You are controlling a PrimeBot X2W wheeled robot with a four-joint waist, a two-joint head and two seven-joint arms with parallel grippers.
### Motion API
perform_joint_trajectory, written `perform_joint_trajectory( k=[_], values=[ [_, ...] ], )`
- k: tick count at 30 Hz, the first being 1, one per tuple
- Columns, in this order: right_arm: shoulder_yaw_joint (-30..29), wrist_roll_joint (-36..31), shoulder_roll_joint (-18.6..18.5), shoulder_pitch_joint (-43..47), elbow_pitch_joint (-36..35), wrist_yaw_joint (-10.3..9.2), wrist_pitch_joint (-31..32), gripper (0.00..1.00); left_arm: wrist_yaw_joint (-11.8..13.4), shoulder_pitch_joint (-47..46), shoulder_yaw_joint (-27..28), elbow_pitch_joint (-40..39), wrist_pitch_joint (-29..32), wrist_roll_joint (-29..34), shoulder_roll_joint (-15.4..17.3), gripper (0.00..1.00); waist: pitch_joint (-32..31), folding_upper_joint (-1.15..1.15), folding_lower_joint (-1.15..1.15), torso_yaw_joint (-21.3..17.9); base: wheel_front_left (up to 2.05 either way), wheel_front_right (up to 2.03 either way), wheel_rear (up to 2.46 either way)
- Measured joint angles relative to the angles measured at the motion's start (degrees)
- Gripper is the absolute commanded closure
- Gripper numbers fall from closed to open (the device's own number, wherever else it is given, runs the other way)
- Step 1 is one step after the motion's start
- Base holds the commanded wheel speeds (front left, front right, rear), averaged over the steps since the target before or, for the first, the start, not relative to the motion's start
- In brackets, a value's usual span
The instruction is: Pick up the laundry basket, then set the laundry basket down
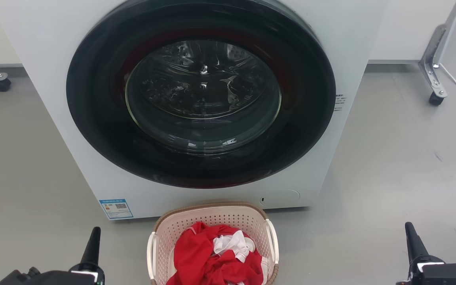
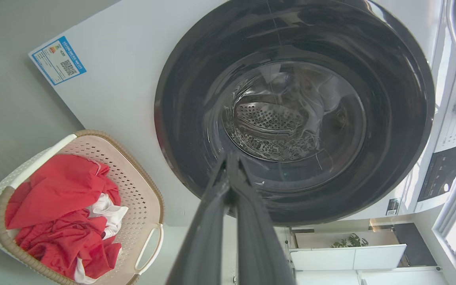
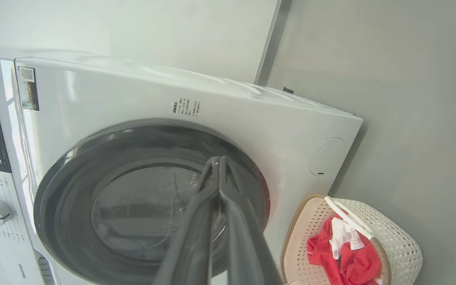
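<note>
**Basket on the floor, both claws shut and empty**

The left gripper (image 1: 92, 245) and the right gripper (image 1: 413, 239) sit at the bottom corners of the head view, pointing up. Each one has its two dark fingers pressed together at the tips, and holds nothing.

Between them, but well apart from both, the laundry basket (image 1: 208, 206) stands upright on the grey floor (image 1: 390, 158). It has lots of little holes, a brown rim and a white loop handle on each side. Inside lie red clothes (image 1: 200, 257) with a white cloth (image 1: 234, 243) on top. The floor is smooth, with a few small dark marks on the right.

Just behind the basket is the white washing machine (image 1: 46, 99). Its big round black door (image 1: 93, 118) is closed, and the shiny drum shows through the glass. A blue sticker (image 1: 116, 208) is on its lower left corner.

Further back, a pale wall (image 1: 406, 27) meets the floor. A metal leg with a small black wheel (image 1: 434, 98) stands at the far right. Another wheel (image 1: 0, 84) is at the far left.
</note>
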Motion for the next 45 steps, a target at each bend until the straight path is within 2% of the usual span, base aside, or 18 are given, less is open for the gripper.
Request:
perform_joint_trajectory(
  k=[17, 45],
  values=[
    [-3.36, 11.77, 0.20, -2.50, 2.59, 2.03, 2.94, 1.00, -2.45, -2.75, 1.94, 1.29, 2.96, -12.10, -0.24, 1.00, 0.20, 0.00, 0.00, -0.30, 0.00, 0.00, 0.00],
    [-3.37, 11.81, 0.23, -3.00, 2.60, 2.20, 2.94, 1.00, -2.45, -2.76, 1.97, 1.37, 2.96, -12.36, -0.29, 1.00, 0.19, 0.00, -0.01, -0.30, 0.00, 0.00, 0.00]
  ],
)
